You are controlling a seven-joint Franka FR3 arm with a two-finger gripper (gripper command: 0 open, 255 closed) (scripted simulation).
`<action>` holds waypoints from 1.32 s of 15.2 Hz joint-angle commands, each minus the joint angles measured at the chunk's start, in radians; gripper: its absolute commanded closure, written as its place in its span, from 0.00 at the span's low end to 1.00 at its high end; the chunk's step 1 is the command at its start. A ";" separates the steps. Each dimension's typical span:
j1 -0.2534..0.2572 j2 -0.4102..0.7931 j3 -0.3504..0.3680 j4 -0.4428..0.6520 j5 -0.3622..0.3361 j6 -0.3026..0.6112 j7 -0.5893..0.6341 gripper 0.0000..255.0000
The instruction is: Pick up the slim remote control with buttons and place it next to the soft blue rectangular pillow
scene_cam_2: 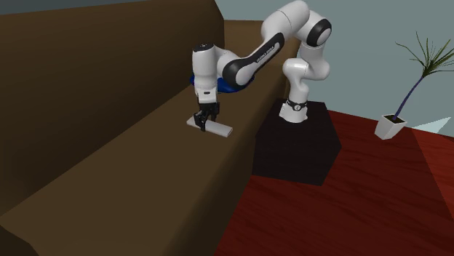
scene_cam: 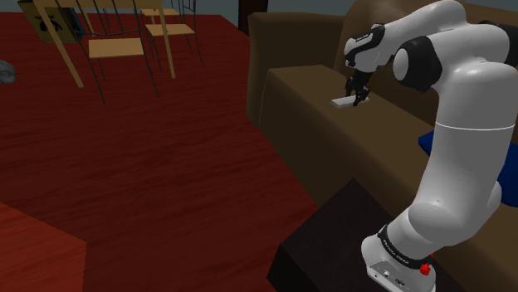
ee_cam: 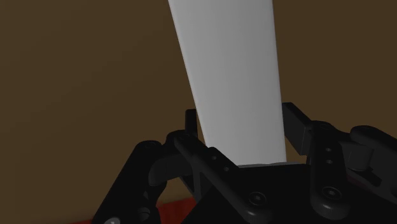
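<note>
The gripper point(ee_cam: 242, 124) is shown pointing down, its two black fingers point(ee_cam: 191, 127) drawn in to the width of a plain pale grey remote point(ee_cam: 229, 63) and pressed against its long edges, so that the slab is clasped at one end. The rest of the remote point(scene_cam_2: 217, 129) is seen extending away from the fingers, low over the seat of a brown sofa point(scene_cam_2: 109, 109); whether it is lifted clear cannot be told. Behind the hand, toward the arm's base, a blue pillow point(scene_cam: 427, 141) is seen on the same seat, apart from the remote. Farther back, the dark stand point(scene_cam_2: 298, 145) is set on a red floor point(scene_cam: 149, 166).
</note>
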 commanded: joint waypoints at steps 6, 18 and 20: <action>0.007 -0.037 -0.016 0.047 -0.028 -0.077 0.015 1.00; 0.003 -0.069 -0.032 0.168 -0.056 -0.222 0.034 1.00; 0.000 -0.071 -0.033 0.193 -0.058 -0.248 0.036 1.00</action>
